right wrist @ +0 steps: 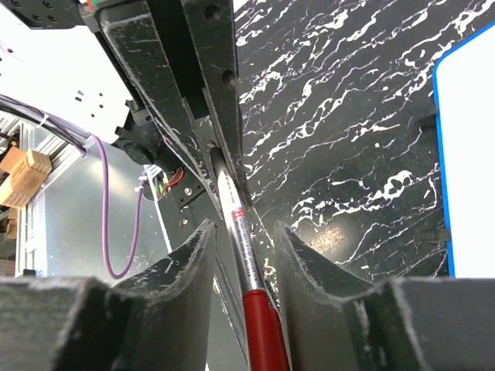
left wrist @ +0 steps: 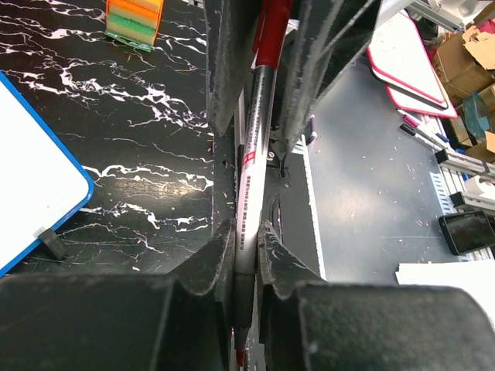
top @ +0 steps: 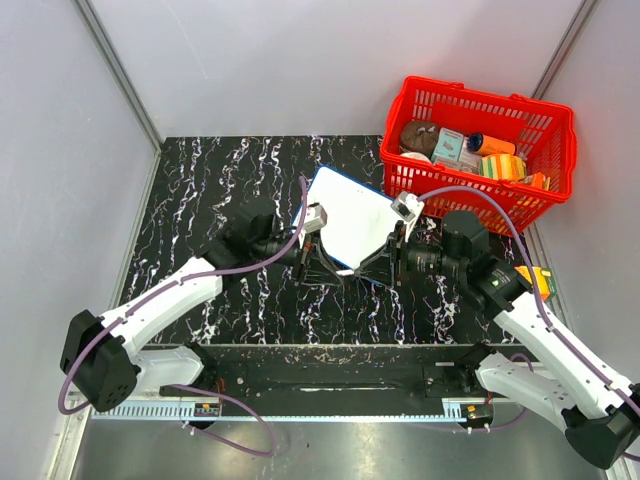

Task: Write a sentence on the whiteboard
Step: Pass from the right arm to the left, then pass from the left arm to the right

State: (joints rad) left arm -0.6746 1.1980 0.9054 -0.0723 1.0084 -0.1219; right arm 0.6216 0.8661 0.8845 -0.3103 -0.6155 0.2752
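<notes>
The two arms meet over the middle of the black marbled table [top: 220, 180] with a marker [left wrist: 254, 154] between them. The left gripper [left wrist: 246, 239] pinches the grey barrel, its jaws pressed tight against it. The right gripper [right wrist: 240, 239] straddles the red cap [right wrist: 263, 332] – its jaws spread, with a gap showing on at least one side. The whiteboard [top: 350, 212] lies flat and askew on the table, at 12 o'clock from the fingertips. A red basket [top: 455, 192] sits near it, at 2 o'clock from the board.
</notes>
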